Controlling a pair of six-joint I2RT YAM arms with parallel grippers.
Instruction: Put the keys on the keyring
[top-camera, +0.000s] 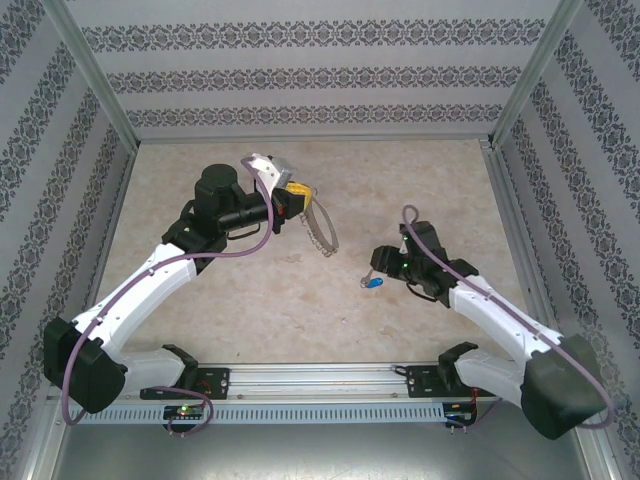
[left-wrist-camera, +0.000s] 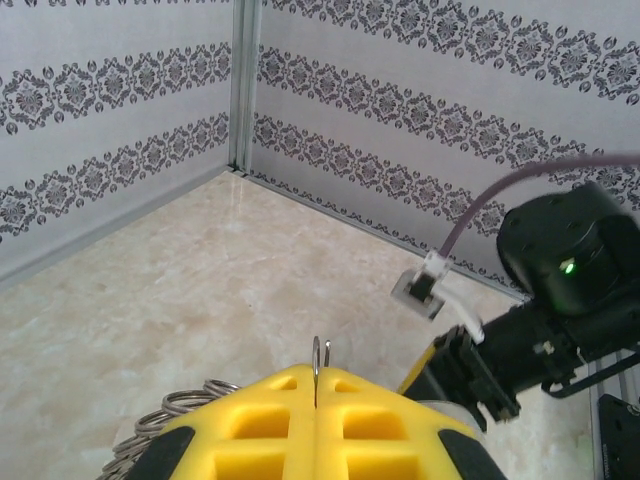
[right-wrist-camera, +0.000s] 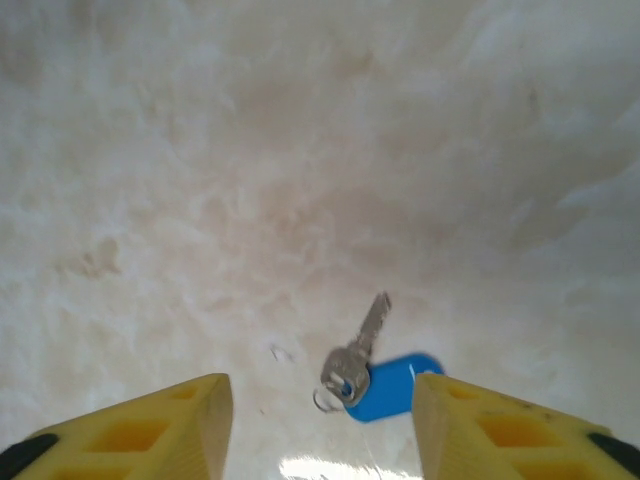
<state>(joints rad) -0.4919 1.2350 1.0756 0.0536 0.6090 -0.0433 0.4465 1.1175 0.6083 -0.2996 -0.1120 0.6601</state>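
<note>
My left gripper (top-camera: 300, 200) is raised over the middle of the table and shut on the keyring (top-camera: 322, 235), a floppy silvery loop that hangs down from it. In the left wrist view the yellow jaws (left-wrist-camera: 317, 385) press together on a thin wire of the keyring (left-wrist-camera: 318, 355), and its coiled links (left-wrist-camera: 185, 405) show at the lower left. The key (right-wrist-camera: 355, 362), a small silver one with a blue plastic tag (right-wrist-camera: 395, 387), lies flat on the table. My right gripper (right-wrist-camera: 320, 392) hangs open just above it, its right finger (right-wrist-camera: 470, 420) close to the blue tag. From above, the key (top-camera: 374, 283) lies at my right gripper's (top-camera: 382, 268) tip.
The marble-patterned table (top-camera: 250, 300) is ringed by patterned walls (top-camera: 320, 75) with metal corner posts. My right arm (left-wrist-camera: 560, 290) and its purple cable show at the right of the left wrist view. A metal rail (top-camera: 320, 385) runs along the near edge.
</note>
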